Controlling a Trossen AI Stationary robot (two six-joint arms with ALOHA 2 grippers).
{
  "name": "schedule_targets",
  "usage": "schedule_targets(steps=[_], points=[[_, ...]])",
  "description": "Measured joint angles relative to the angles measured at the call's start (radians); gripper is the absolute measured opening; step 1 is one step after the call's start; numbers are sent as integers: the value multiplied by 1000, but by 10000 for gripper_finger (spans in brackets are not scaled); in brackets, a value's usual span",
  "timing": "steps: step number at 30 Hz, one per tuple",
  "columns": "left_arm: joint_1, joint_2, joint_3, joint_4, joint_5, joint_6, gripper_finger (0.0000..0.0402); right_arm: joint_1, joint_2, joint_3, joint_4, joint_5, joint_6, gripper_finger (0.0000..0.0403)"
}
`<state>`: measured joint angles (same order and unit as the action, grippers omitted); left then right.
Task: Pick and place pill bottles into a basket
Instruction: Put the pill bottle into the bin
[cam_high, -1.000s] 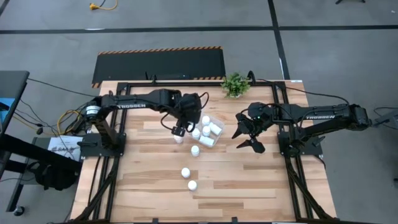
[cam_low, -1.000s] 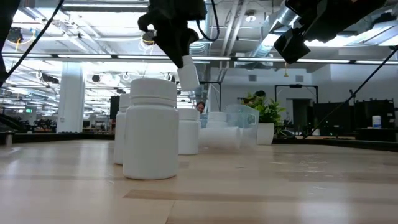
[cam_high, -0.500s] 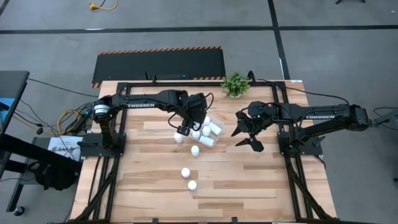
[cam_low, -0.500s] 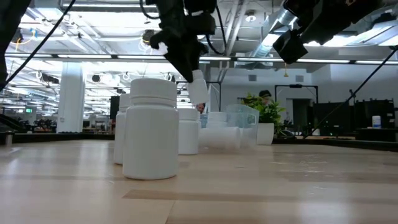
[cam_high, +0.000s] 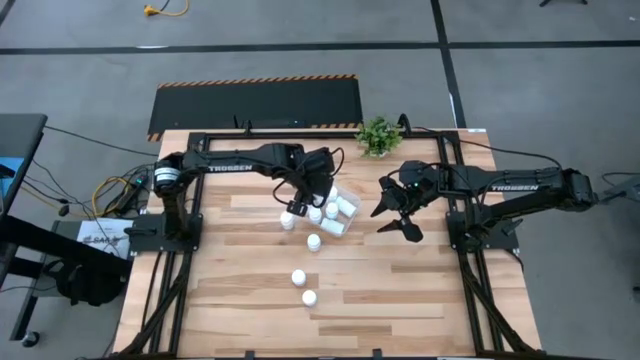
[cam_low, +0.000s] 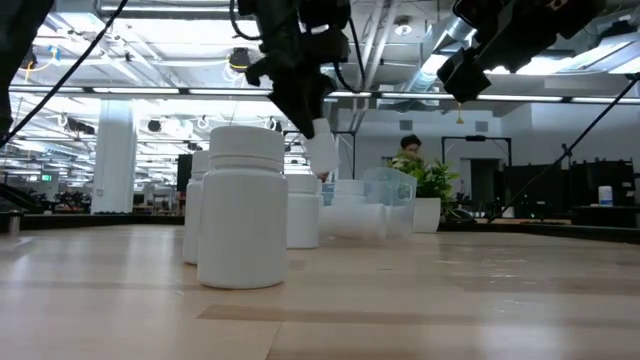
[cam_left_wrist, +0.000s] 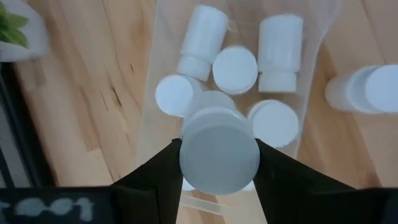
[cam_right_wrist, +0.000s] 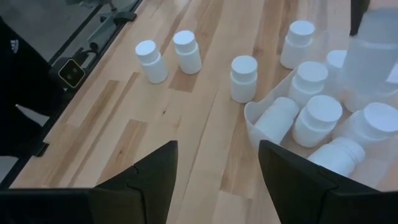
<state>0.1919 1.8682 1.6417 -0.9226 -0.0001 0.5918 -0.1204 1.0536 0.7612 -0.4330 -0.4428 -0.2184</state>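
Note:
My left gripper (cam_high: 297, 208) is shut on a white pill bottle (cam_left_wrist: 219, 155) above the left end of the clear basket (cam_high: 347, 222). The basket (cam_left_wrist: 151, 74) holds several white bottles, some lying and some upright. More bottles stand on the table: one (cam_high: 287, 222) left of the basket, one (cam_high: 313, 242) just in front of it, and two (cam_high: 298, 277) (cam_high: 309, 297) nearer the front. My right gripper (cam_high: 394, 211) is open and empty, in the air to the right of the basket. My left gripper pinches the bottle's round side (cam_left_wrist: 184, 163) between its two fingers, one on each side. The fingers come from above, pointing down. The bottle (cam_low: 321, 152) hangs below the fingers, tilted, clear of the table and of the bottles in the basket.
A small green potted plant (cam_high: 378, 136) stands at the table's far edge, behind the basket. Black frame rails run along the table's left and right sides. Bare wood lies to the right of the basket and along the near edge. A person (cam_low: 408, 150) shows in the room behind.
My left gripper has carried the bottle a little toward the table's right, over the basket's left end, and has come down a little. The bottle stays tilted in the hold. My right gripper has stayed about where it was.

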Motion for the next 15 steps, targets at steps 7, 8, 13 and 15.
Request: schedule_targets(steps=[7, 8, 13, 15], points=[[-1, 44, -2, -15, -1, 15, 155, 0, 0, 0, 1, 0, 0, 218], [-1, 49, -2, -11, -1, 18, 155, 0, 0, 0, 1, 0, 0, 218], [0, 50, -2, -3, -6, 34, 155, 0, 0, 0, 1, 0, 0, 218], [0, 50, -2, -3, -8, 37, 155, 0, 0, 0, 1, 0, 0, 218]])
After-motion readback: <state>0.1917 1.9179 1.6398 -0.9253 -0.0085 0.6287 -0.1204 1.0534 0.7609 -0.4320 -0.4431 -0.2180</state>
